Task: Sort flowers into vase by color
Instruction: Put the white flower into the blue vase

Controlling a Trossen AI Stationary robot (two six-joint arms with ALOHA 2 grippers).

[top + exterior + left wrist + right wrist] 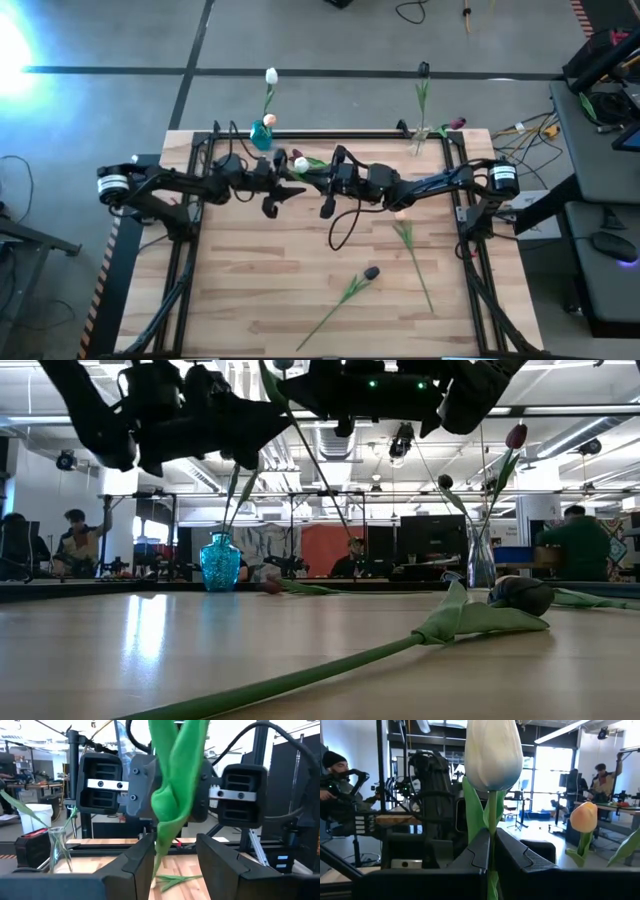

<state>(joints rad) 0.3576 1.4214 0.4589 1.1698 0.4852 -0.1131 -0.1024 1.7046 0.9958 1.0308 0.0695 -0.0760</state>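
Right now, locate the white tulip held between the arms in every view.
High view: white tulip where the arms meet.
Low view: its stem slants down from the top edge.
Left wrist view: its leaf hangs inside the open left hand.
Right wrist view: head top centre, stem pinched in the right hand.
Landmark: peach tulip, in high and right wrist views.
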